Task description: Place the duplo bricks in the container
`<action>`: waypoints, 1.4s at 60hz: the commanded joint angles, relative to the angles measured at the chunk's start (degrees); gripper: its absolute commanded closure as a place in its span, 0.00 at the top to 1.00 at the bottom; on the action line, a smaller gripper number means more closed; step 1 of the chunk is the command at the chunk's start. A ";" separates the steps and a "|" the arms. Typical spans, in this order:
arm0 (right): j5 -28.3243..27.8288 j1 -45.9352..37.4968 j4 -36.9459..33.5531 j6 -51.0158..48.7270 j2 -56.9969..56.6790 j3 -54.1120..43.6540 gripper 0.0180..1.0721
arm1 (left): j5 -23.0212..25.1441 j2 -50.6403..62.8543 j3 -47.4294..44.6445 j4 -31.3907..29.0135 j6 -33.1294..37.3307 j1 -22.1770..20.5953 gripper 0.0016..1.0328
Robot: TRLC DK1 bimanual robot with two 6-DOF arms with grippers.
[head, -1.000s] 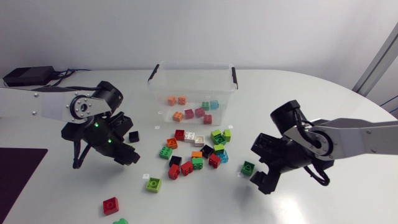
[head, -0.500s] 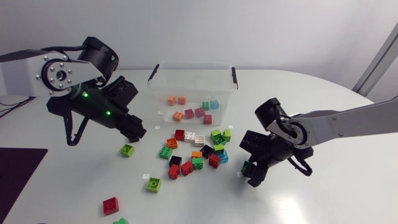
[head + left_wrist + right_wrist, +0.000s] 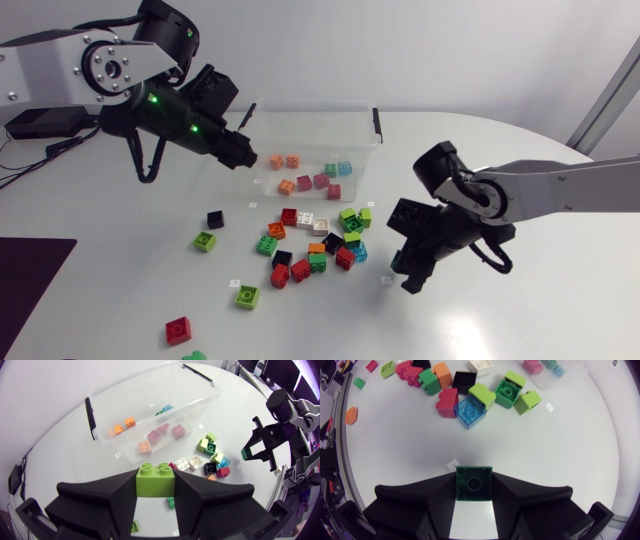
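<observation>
**Two arms, each holding one brick**

The left tool [image 3: 234,151] was closed on a lime brick [image 3: 155,479], both fingers pressing its sides, and hung raised beside the left end of the clear container [image 3: 305,125]. Several bricks [image 3: 310,172] lay inside it: orange, pink, green and blue. The right tool [image 3: 410,272] gripped a green brick [image 3: 474,483] over the desk [image 3: 520,320], just right of a loose pile [image 3: 318,245] of mixed bricks in front of the container. A black brick [image 3: 215,219] and a red brick [image 3: 178,330] lay apart, nearer the left arm.
</observation>
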 commanded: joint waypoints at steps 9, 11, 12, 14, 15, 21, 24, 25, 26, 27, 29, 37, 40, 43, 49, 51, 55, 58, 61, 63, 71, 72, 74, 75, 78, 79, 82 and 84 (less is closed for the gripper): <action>-2.10 0.35 -4.62 2.38 -3.32 7.53 0.29 | 1.29 5.78 6.89 3.08 0.13 -0.03 0.24; -2.63 0.35 -4.71 3.17 -3.32 8.59 0.29 | 1.37 6.57 7.51 4.31 0.05 0.06 0.24; -3.16 0.35 -4.88 3.61 -3.32 9.38 0.29 | 1.37 7.19 8.04 4.93 -0.04 0.06 0.24; -3.51 0.35 -5.23 4.05 -3.32 10.52 0.29 | 1.37 8.15 8.91 5.28 -0.39 0.15 0.25; -3.77 0.35 -5.23 4.49 -3.23 11.05 0.29 | 1.37 8.77 9.44 5.45 -0.48 0.23 0.25; -5.18 0.35 -5.23 6.51 -2.88 14.04 0.29 | 1.46 12.02 12.87 6.24 -1.54 0.94 0.26; -5.44 0.35 -5.15 7.30 -2.70 15.36 0.29 | 1.46 13.52 14.54 6.60 -2.24 1.38 0.26; -5.53 0.35 -4.97 7.65 -2.61 15.62 0.29 | 1.46 13.78 14.80 6.77 -2.33 1.47 0.26; -5.62 0.35 -4.88 8.09 -2.52 16.06 0.29 | 1.55 14.31 15.42 7.21 -2.68 1.82 0.26; -5.62 0.35 -4.79 8.26 -2.44 16.32 0.29 | 1.55 14.48 15.77 7.48 -3.03 1.90 0.26; -5.71 0.35 -4.44 8.70 -2.35 17.03 0.29 | 1.55 15.36 16.47 8.62 -3.82 2.43 0.30; -6.06 0.35 -2.33 11.17 -0.85 19.84 0.29 | 1.55 18.09 19.02 9.23 -4.96 3.57 0.60; -6.06 0.35 -0.93 12.04 -0.41 20.63 0.29 | 1.55 18.17 18.58 9.50 -4.70 3.57 0.74; -6.06 0.35 -0.14 12.66 0.38 21.77 0.29 | 1.55 17.82 18.05 9.50 -4.35 3.66 0.80; -6.14 0.35 1.27 13.98 2.05 24.32 0.29 | 1.55 15.36 16.03 9.58 -3.73 5.16 0.91; -6.14 0.35 1.71 14.33 2.57 25.29 0.29 | 1.55 13.95 15.15 9.58 -3.38 5.95 0.92; -6.14 0.35 1.89 14.94 3.80 27.40 0.29 | 1.64 11.14 13.04 9.58 -2.59 7.27 0.92; -6.14 0.26 2.59 15.56 4.68 28.72 0.29 | 1.64 9.30 11.64 9.50 -2.42 8.41 0.92; -6.06 0.17 3.38 16.17 6.00 30.21 0.29 | 1.99 6.92 9.88 8.97 -1.45 9.73 0.92; -6.14 -0.01 3.47 16.44 6.70 31.18 0.29 | 2.34 5.61 8.65 8.44 -0.92 10.43 0.92; -6.06 -0.36 5.84 18.64 9.78 35.04 0.29 | 2.78 2.00 3.64 3.17 3.39 14.12 0.92; -6.06 -0.36 5.84 18.90 9.96 35.48 0.29 | 2.78 1.83 3.11 2.82 3.82 14.47 0.92; -6.06 -0.36 6.19 19.34 10.66 36.28 0.29 | 2.78 1.39 1.44 1.59 5.06 15.53 0.92; -6.06 -0.36 6.37 19.43 11.01 36.63 0.29 | 2.78 1.21 0.74 1.23 5.67 15.79 0.92; -5.97 -0.44 6.54 20.13 12.15 37.95 0.29 | 2.87 0.42 -2.16 0.80 7.34 16.49 0.92; -5.97 -0.44 6.72 20.31 12.50 38.38 0.29 | 2.87 0.24 -3.21 0.53 8.22 16.93 0.92; -5.88 -0.44 7.33 20.66 13.47 39.26 0.29 | 2.87 0.07 -4.97 0.00 9.45 17.55 0.92; -5.79 -0.44 7.95 21.01 14.17 39.97 0.29 | 2.87 -0.11 -7.17 0.00 10.86 18.34 0.92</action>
